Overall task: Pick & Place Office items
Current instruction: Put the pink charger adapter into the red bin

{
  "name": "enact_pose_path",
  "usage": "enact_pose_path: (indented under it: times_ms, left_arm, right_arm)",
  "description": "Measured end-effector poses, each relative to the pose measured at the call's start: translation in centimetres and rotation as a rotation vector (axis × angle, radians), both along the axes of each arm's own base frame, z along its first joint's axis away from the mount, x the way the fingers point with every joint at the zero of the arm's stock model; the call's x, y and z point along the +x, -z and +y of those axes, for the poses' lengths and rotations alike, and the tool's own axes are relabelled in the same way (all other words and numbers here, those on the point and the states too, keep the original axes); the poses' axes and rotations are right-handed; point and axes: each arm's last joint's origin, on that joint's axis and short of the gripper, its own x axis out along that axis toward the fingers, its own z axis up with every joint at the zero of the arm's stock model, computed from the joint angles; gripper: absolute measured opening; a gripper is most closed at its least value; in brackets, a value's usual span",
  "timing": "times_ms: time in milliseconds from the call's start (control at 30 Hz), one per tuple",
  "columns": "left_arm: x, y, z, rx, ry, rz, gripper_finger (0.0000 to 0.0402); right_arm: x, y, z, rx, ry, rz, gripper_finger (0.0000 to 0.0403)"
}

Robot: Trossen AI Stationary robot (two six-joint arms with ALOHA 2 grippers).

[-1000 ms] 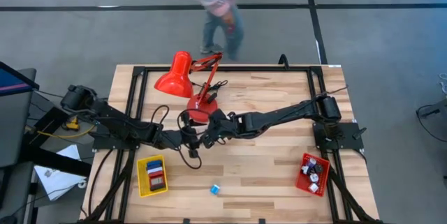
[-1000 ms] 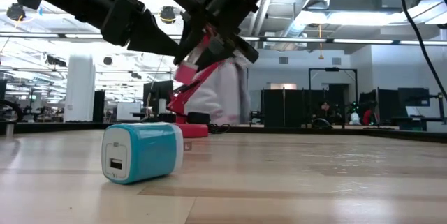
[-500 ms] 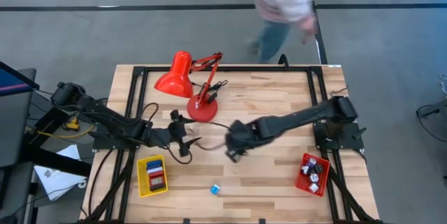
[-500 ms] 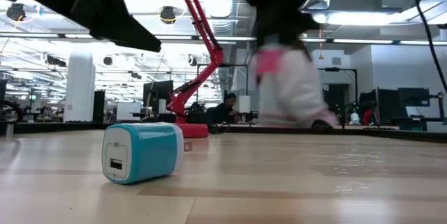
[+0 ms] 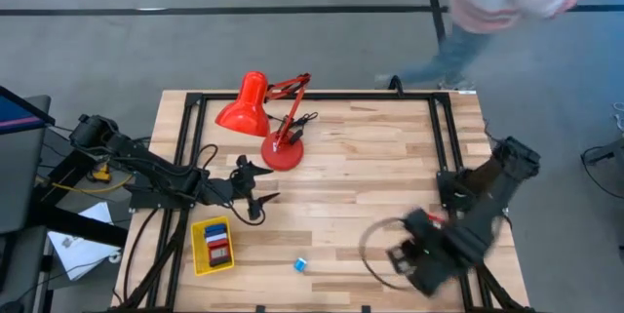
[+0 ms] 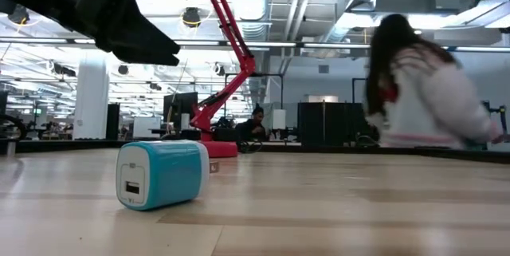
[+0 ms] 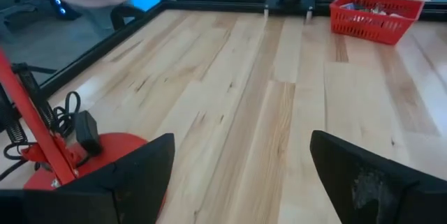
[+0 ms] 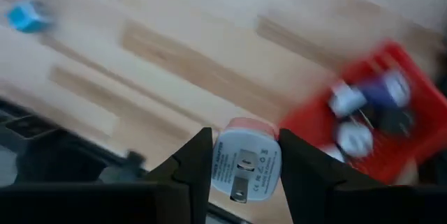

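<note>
Lower right of the high view, our right gripper pinches a white charger near the red tray. We should centre over it before releasing. Left gripper hangs spread, empty.

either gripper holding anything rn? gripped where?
Right gripper pinches a white-and-red wall charger by its two sides, prong face toward the wrist camera. Left gripper is open and holds nothing.
</note>
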Motion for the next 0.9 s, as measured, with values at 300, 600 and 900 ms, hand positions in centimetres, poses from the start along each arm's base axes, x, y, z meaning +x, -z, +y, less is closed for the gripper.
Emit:
enact_pose_path:
  times_ms: [300,600,900]
  left_arm:
    - [0.2,-0.4,-0.1,-0.018,0.0,-0.047,0.0329]
    - [0.3,-1.0,-0.1,-0.043,0.0,-0.11,0.0329]
    - [0.4,-1.0,-0.1,-0.049,-0.002,-0.11,0.0329]
  right_arm:
    - [-5.9,3.4,5.9,-0.138,0.133,0.044,0.0129]
    - [-6.9,7.1,5.5,-0.18,0.067,0.036,0.0128]
    - [-8.2,10.6,3.2,-0.128,0.069,0.005,0.0128]
